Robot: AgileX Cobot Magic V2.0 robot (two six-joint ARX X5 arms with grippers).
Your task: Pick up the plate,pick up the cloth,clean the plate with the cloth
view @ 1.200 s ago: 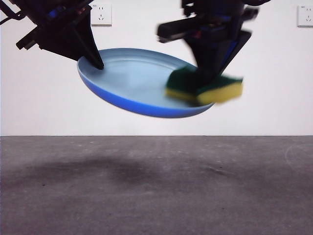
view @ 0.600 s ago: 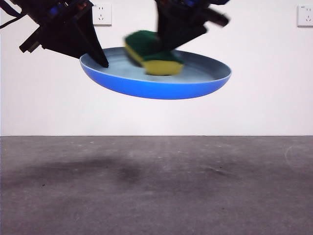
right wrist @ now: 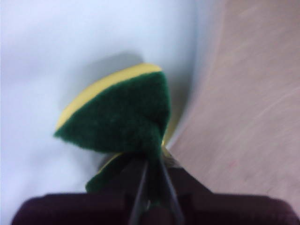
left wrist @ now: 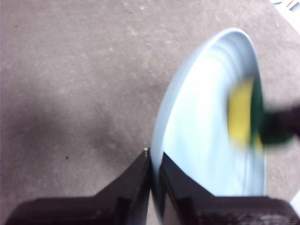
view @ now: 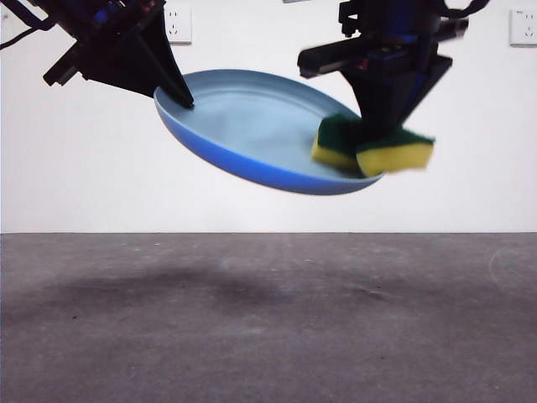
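Blue and round, the plate (view: 252,126) hangs in the air high above the grey table (view: 268,319). It is tilted, with its left side up and its right side down, so you can see its pale inside.

On the left of the front view, the left gripper (view: 178,94) pinches the plate's high rim. In the left wrist view its 2 black jaws are pressed close on the thin edge of the plate (left wrist: 206,122), 1 jaw on each side.

On the right, the right gripper (view: 382,134) comes down from above and pinches the cloth (view: 373,147). The cloth is yellow with a dark green top. It sits on the low right edge of the plate, and part of it sticks out past the rim. In the right wrist view the jaws squeeze the cloth (right wrist: 122,117) so hard that the green part folds up between them. The pale plate (right wrist: 56,42) lies right under it.

2 white wall sockets (view: 174,23) are on the wall behind.
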